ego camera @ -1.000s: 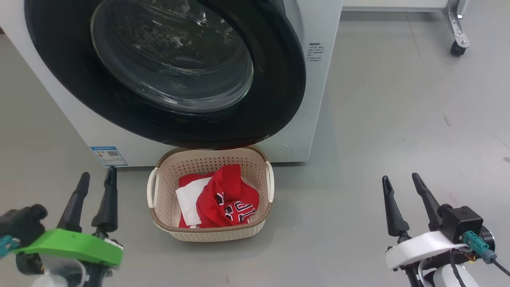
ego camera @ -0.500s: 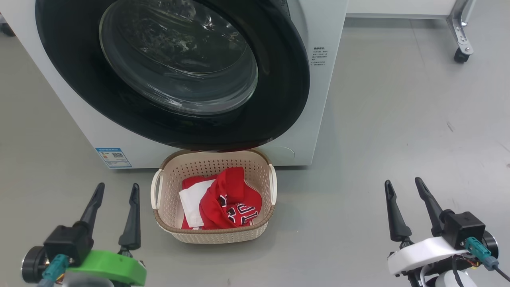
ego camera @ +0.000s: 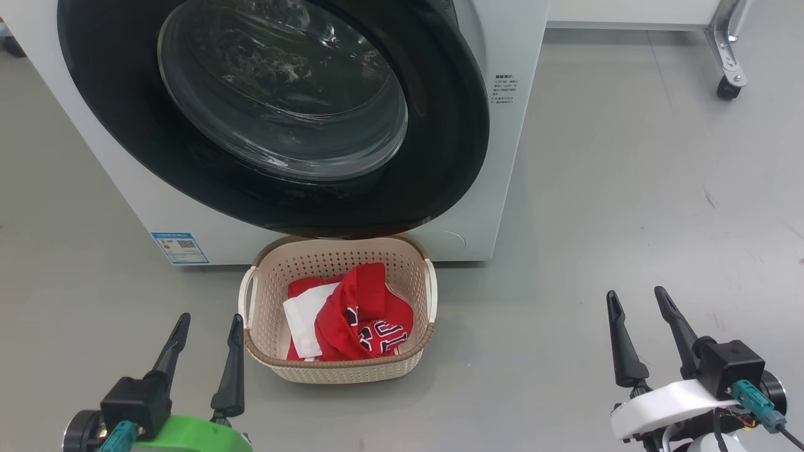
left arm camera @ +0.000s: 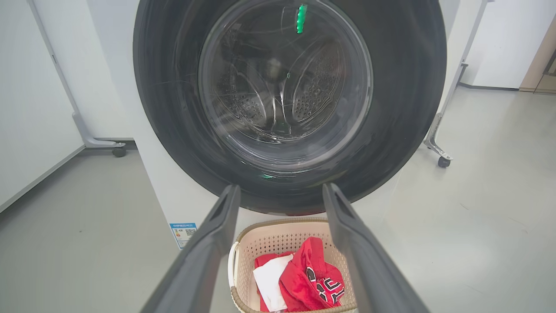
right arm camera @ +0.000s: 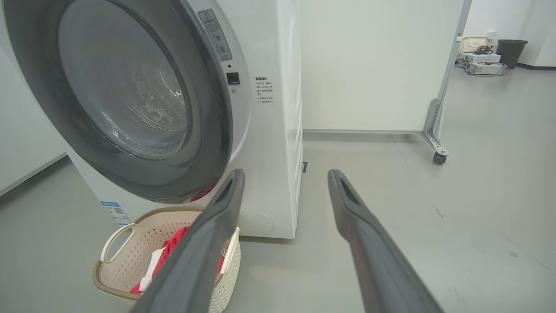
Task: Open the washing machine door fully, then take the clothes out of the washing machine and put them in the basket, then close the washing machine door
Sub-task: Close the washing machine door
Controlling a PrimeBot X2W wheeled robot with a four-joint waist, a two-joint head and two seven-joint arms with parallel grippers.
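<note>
The washing machine door [ego camera: 440, 157], black-rimmed with a bulging glass bowl, lies against the front of the white washing machine [ego camera: 509, 157]. Through the glass the steel drum [left arm camera: 317, 87] shows. Just in front of the machine, the cream basket [ego camera: 339, 370] stands on the floor with red and white clothes [ego camera: 358, 320] inside. My left gripper [ego camera: 210, 317] is open and holds nothing, close to the basket's left side. My right gripper [ego camera: 635, 293] is open too, well off to the basket's right over bare floor. The wrist views show both sets of fingers [left arm camera: 208, 243] [right arm camera: 369, 243] spread apart.
A blue label [ego camera: 179, 248] sits low on the machine's front. A wheeled metal stand's caster [ego camera: 727, 88] is at the far right, beside a white panel [right arm camera: 369, 65]. A dark bin [right arm camera: 511, 52] stands far back. Grey floor stretches right of the machine.
The head camera has shifted slightly. My left gripper has drawn back and moved right, nearer the basket's left side. The right gripper has barely moved. Both stay open.
</note>
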